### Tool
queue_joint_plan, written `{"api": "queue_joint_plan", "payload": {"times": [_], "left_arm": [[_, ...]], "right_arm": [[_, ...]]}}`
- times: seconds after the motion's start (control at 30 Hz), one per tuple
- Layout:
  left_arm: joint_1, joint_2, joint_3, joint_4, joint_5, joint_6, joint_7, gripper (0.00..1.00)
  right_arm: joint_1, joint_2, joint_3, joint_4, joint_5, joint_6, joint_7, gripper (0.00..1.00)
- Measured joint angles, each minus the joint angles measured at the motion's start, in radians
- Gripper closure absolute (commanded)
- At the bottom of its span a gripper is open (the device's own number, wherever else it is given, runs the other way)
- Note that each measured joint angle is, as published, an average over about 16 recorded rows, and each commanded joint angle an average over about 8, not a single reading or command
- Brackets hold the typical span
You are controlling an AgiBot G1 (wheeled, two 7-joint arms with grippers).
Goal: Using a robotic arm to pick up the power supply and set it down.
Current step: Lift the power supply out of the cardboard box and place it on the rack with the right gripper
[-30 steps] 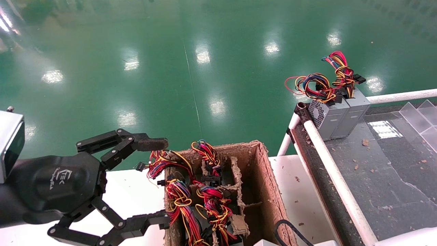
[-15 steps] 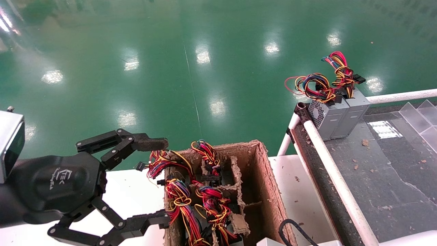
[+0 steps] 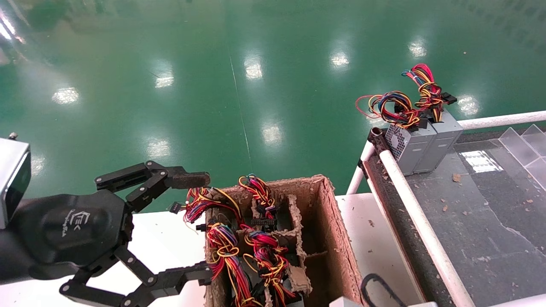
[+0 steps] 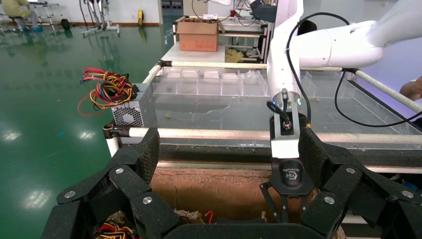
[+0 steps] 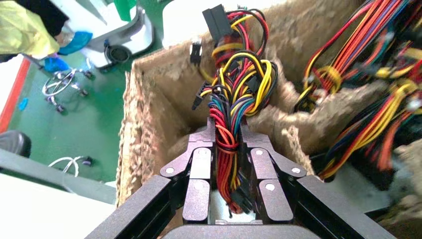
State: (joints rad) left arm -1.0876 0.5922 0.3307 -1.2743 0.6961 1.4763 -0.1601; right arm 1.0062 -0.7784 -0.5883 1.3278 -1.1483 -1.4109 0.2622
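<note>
Two grippers: I see the left gripper (image 3: 204,226) at the lower left of the head view; the right gripper (image 5: 227,134) is hidden from that view, down inside the cardboard box (image 3: 337,230) at the lower centre.
Right gripper, grip: its fingers (image 5: 199,169) are drawn in close, pinching the wire bundle (image 5: 226,144) from both sides, with only the wires between them.
Power supply (image 5: 238,94): it sits in a compartment of the box. I mostly see its red, yellow and black wires and black connectors rising above the fingers. Its grey body is almost wholly hidden behind the gripper.
Right gripper, head view: only a black cable loop and a white edge show at the bottom of the frame, right of the box.
Left gripper, state: spread wide and holding nothing. It hangs over the white table (image 3: 166,238), with its fingertips just beside the left wall of the box.
Box contents: more coloured wire bundles (image 3: 226,251) stand in the left compartments, and the right compartments look dark.
Upper right: two grey boxes (image 3: 409,145) with wire loops stand side by side, touching, at the corner of the railed bench (image 3: 490,213).
Background: a glossy green floor (image 3: 256,64).
</note>
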Motion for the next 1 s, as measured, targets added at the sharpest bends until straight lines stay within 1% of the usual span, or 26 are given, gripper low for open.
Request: {"api": "queue_joint_plan", "payload": {"times": [0.47,0.73,1.0], "left_arm": [[0.000,0.000,0.000,0.000,0.000,0.000,0.000,0.00],[0.000,0.000,0.001,0.000,0.000,0.000,0.000,0.00],[0.000,0.000,0.001,0.000,0.000,0.000,0.000,0.00]], "right_arm": [[-0.015,0.072,0.105,0.011,0.154,0.002,-0.068,1.00],[-0.029,0.142,0.196,0.010,0.275,0.013,-0.102,1.00],[-0.041,0.213,0.304,0.000,0.399,0.046,-0.139,1.00]]}}
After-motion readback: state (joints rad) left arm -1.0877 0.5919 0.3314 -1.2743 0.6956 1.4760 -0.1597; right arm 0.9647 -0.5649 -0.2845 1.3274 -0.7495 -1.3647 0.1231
